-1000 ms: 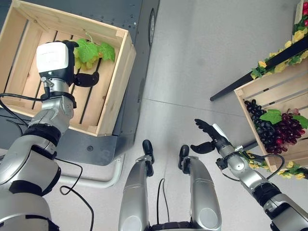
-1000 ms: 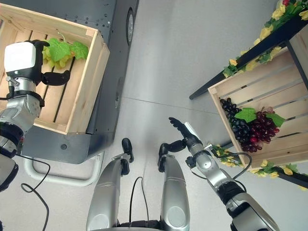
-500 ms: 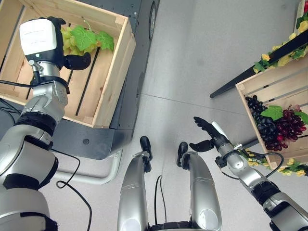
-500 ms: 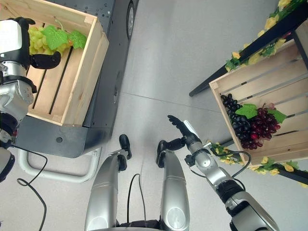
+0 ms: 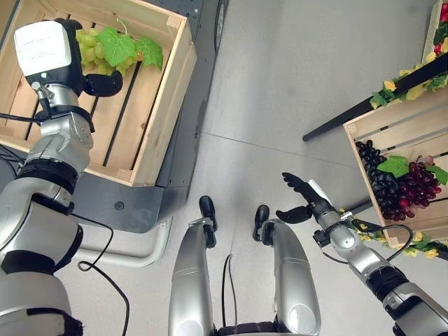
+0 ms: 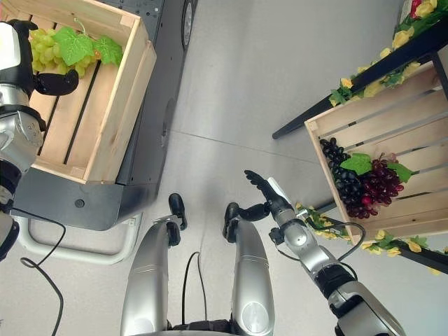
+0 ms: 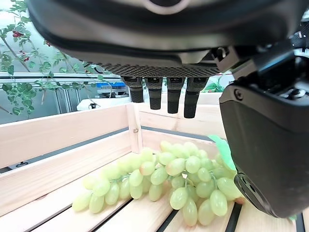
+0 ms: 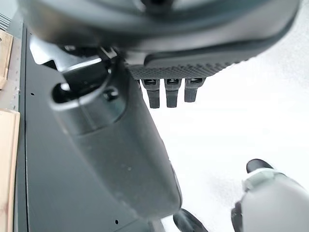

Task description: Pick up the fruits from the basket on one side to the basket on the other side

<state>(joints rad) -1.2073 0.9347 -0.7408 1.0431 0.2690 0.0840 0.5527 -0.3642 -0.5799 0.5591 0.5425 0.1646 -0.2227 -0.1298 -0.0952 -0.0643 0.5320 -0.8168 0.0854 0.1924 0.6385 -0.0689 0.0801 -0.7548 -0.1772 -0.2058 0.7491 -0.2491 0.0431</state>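
A bunch of green grapes (image 7: pixel 164 179) with green leaves (image 5: pixel 126 49) lies on the slats of the wooden crate (image 5: pixel 164 105) at my left, near its far wall. My left hand (image 5: pixel 47 47) hovers just over the bunch, fingers (image 7: pixel 166 96) straight and thumb (image 7: pixel 268 154) beside the grapes, holding nothing. My right hand (image 5: pixel 302 199) hangs open over the floor, to the left of the right crate (image 5: pixel 364 129). That crate holds dark grapes (image 5: pixel 381 183) and red grapes (image 5: pixel 418 183) with a leaf.
The left crate rests on a dark metal cart (image 5: pixel 140 206) with a pale tube frame (image 5: pixel 133 248). The right crate sits on a black shelf decked with yellow flowers and leaves (image 5: pixel 402 87). Grey floor (image 5: pixel 294 84) lies between the two crates.
My left hand has moved further left within the left crate, uncovering more of the green grapes. The view has shifted a little. The right hand has held still.
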